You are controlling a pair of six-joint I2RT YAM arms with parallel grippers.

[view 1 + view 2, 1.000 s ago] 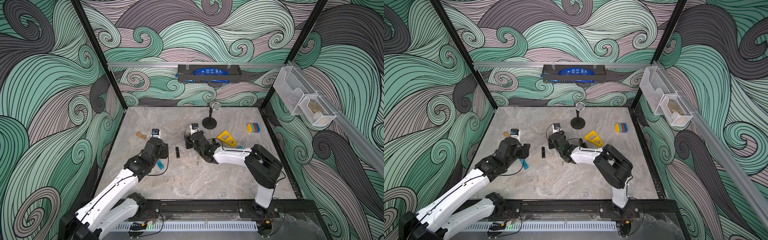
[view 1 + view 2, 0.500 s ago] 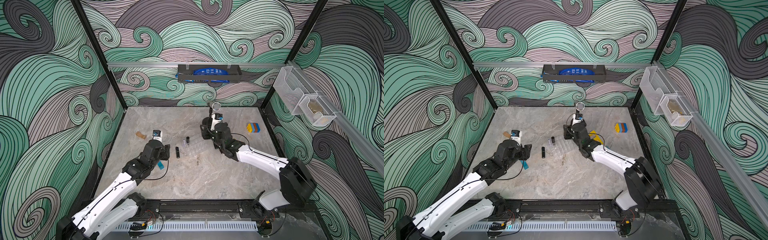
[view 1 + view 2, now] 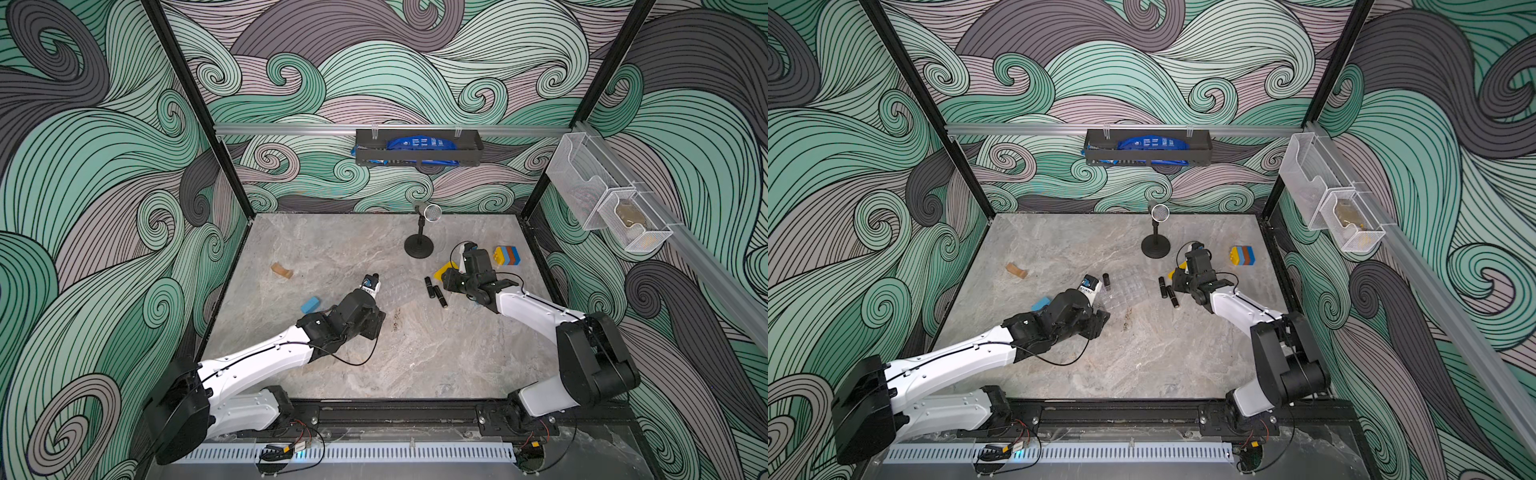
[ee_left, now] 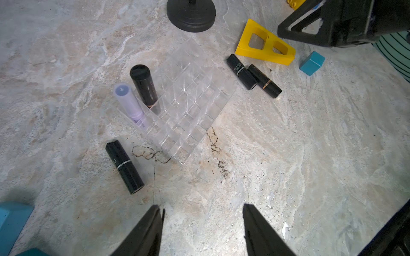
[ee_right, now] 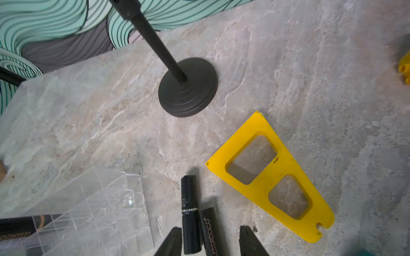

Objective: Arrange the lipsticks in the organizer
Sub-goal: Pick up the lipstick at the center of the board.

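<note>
Here, a marbled tabletop [image 3: 415,365] carries a clear grid organizer [image 4: 188,99] near its middle, with one arm on either side of it.

The right pincer [image 5: 208,229] is low over the tabletop, its fingers apart and clamped on nothing. The left pincer [image 4: 203,230] is also apart and empty, and looks toward the organizer's near corner.

A yellow frame [image 5: 266,177] lies flat just beside the right pincer.

Two tubes stand upright in neighbouring cells along one edge of the organizer: a lilac lipstick [image 4: 129,104] and a standing black lipstick [image 4: 144,86]. The other cells look empty.

A pair of black lipsticks [image 5: 190,212] lies flat on the tabletop, touching side by side, between the organizer and the yellow frame. Their near ends lie below and beyond the right pincer. Their long axes run straight out ahead of it, so the fingers would close across their width. The right arm is clearly the nearer one. With neither tube in the gap yet, closing now would catch nothing.

A loose black lipstick [image 4: 124,164] lies flat near the organizer's corner, ahead of the left pincer and off to one side.
</note>
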